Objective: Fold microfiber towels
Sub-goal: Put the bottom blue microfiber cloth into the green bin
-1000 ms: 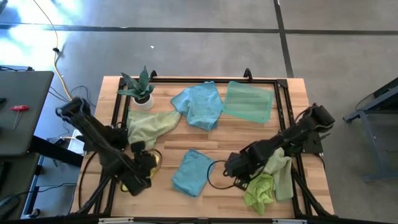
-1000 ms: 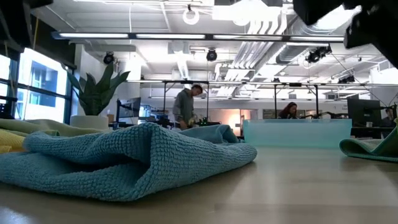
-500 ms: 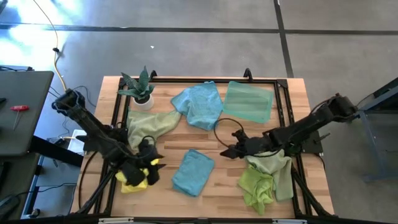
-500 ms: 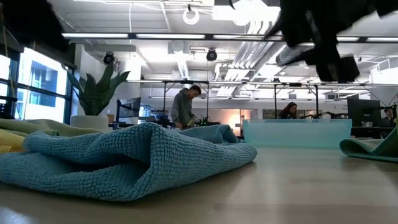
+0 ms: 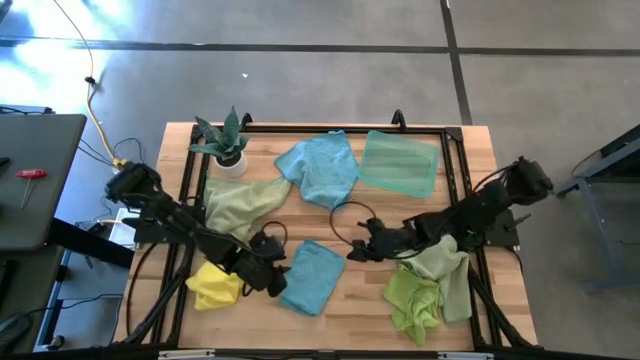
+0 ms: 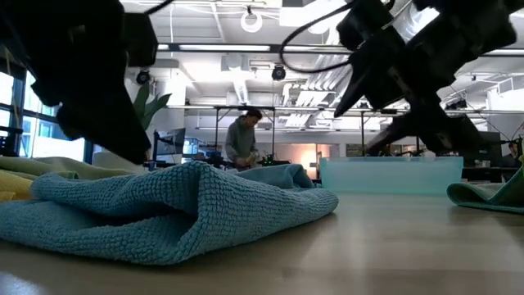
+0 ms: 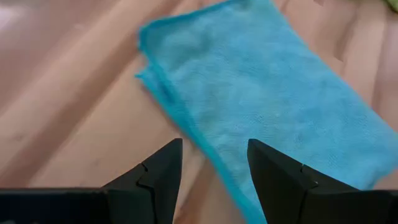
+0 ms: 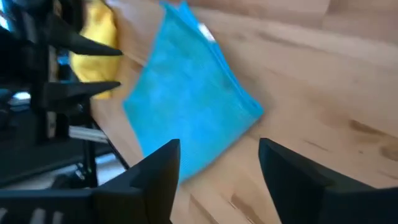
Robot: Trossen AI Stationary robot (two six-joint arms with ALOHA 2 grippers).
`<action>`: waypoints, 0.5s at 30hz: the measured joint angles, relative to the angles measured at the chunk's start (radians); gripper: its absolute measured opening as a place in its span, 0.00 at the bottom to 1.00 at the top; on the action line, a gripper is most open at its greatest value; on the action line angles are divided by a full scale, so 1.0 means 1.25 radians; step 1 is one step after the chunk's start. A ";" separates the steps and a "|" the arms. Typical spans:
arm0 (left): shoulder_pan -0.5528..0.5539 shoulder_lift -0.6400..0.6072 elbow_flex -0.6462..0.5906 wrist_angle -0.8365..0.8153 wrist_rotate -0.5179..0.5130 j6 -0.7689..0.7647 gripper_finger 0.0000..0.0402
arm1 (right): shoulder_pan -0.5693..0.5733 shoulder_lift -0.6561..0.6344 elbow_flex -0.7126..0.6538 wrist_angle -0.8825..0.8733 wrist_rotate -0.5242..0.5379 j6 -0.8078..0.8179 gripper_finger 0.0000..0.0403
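Wooden table (image 5: 470,150) with black frame, concrete floor around. Folded blue towel (image 5: 311,277) lies flat near front edge, centre (free, nothing gripping it). Left gripper (image 5: 275,280) just beside its left edge, fingers apart, empty. Right gripper (image 5: 357,250) near its far right corner, fingers spread, empty. Yellow towel (image 5: 213,286) left of it. Crumpled blue towel (image 5: 320,168) and translucent mint bin (image 5: 399,164) at far side. Lime towel (image 5: 415,303) near right. Sage towel (image 5: 240,203) by potted plant (image 5: 224,142).

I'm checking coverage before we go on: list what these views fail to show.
- Yellow towel: partly under the left arm, high view.
- Lime green towel: crumpled, fold state unclear.
- Blue towel covers the lower left of the low view; table behind hidden.
- Left gripper, right gripper: open, empty.
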 joint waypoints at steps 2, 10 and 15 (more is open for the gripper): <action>0.001 0.022 0.000 0.038 0.015 0.001 0.43 | -0.006 0.033 0.014 0.001 -0.018 0.000 0.58; 0.001 0.088 0.001 0.110 0.063 0.000 0.43 | -0.008 0.152 0.074 0.010 -0.061 0.005 0.70; 0.001 0.120 0.001 0.139 0.071 -0.019 0.43 | -0.010 0.219 0.128 0.011 -0.068 -0.001 0.70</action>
